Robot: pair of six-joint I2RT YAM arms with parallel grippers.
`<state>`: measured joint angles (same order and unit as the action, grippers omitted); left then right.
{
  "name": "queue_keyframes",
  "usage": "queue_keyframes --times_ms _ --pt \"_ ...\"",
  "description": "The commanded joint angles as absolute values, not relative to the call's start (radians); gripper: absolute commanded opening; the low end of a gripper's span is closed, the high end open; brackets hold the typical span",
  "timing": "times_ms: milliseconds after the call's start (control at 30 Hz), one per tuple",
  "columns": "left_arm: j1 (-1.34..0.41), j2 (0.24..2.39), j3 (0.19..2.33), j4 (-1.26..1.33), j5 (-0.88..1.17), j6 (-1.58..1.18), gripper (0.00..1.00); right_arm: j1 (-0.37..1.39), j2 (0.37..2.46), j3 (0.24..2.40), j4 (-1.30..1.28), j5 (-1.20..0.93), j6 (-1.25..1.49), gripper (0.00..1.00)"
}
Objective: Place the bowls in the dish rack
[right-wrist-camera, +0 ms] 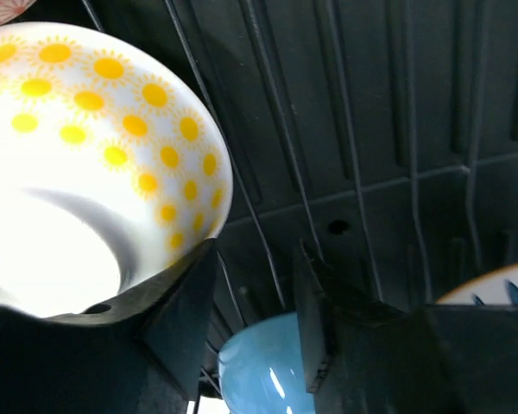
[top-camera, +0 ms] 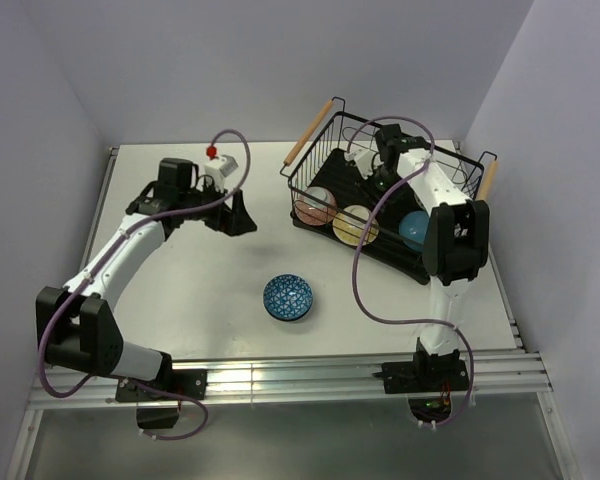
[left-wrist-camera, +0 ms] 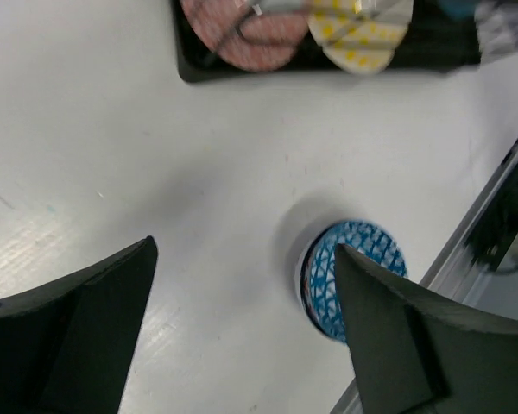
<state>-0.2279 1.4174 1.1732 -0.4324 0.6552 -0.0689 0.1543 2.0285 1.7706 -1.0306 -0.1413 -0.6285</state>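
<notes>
Top: fixed high behind near edge, looking down. Whole table (top-camera: 200, 270), rack (top-camera: 392, 256), blue bowl (top-camera: 288, 297) small in frame.
Left wrist: above table, facing down toward rack; shares blue bowl and rack edge with top.
Right wrist: inside rack, very close — yellow bowl (right-wrist-camera: 86, 147) fills left; other two views show it too.

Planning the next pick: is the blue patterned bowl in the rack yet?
Out: the blue patterned bowl sits on the table, apart from the dish rack.

We've got the left gripper (left-wrist-camera: 244, 250) spread wide here. Blue bowl (left-wrist-camera: 324, 280) sits on the open tabletop (left-wrist-camera: 112, 129), half behind a gripper finger in the left wrist view.
</notes>
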Motion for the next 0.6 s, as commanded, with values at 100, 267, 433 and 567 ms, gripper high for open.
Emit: queue_keyframes --times_ms 100,267,433,567 --pt "-0.343 1.391 1.126 -0.537 0.597 0.139 0.72 0.124 1.933 1.882 -1.011 -0.106 -0.624 0.58" --pt "-0.431 1.410 1.108 -0.598 0.557 0.196 0.63 0.095 1.908 1.997 -1.035 -0.130 -0.579 0.73" --pt "-0.512 1.349 1.065 -0.647 0.609 0.317 0.66 0.091 1.856 2.106 -1.095 -0.222 -0.494 0.82" --pt "-0.555 1.258 1.060 -0.704 0.698 0.498 0.70 0.091 1.799 2.111 -1.124 -0.302 -0.421 0.84"
